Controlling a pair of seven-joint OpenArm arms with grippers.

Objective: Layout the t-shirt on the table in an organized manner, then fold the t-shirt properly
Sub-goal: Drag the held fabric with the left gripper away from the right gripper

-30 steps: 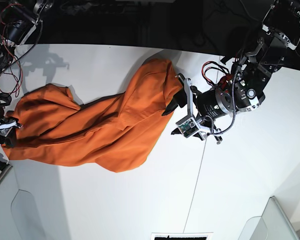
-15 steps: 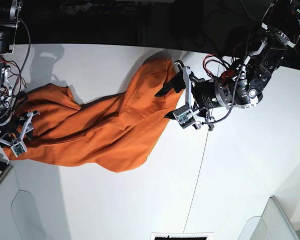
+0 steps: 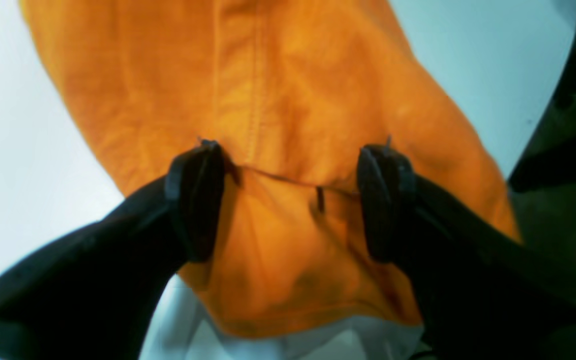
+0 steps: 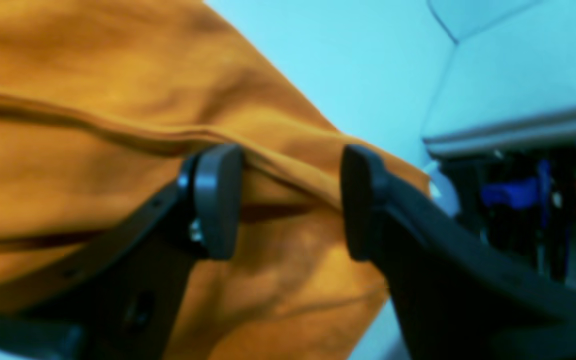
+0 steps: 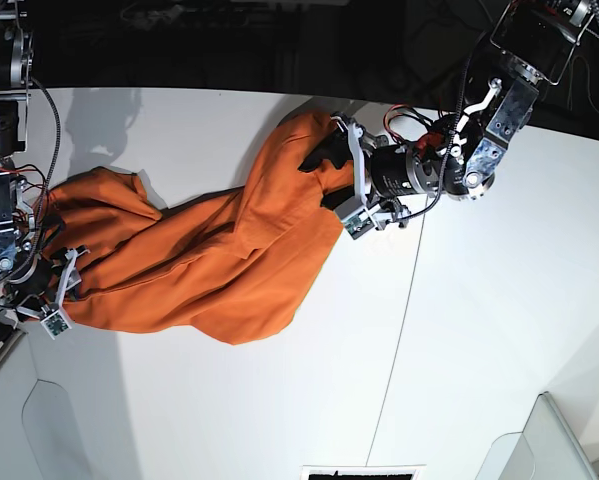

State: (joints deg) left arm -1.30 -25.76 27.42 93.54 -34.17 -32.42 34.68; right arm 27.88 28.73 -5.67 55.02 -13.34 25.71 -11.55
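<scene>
**Close both grippers on the cloth before spreading**

The t-shirt (image 5: 209, 260) lies bunched on the surface (image 5: 479, 350). Left gripper (image 3: 288, 200) stands wide, a hem fold between its fingers. Right gripper (image 4: 288, 200) is parted over the opposite edge. Both should pinch only 1 layer, then pull apart slowly.

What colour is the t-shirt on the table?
Plain orange t-shirt, with no pattern; the base view shows it best.

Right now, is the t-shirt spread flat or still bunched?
Bunched: the t-shirt lies twisted in thick folds across the table, no sleeves laid out.
</scene>
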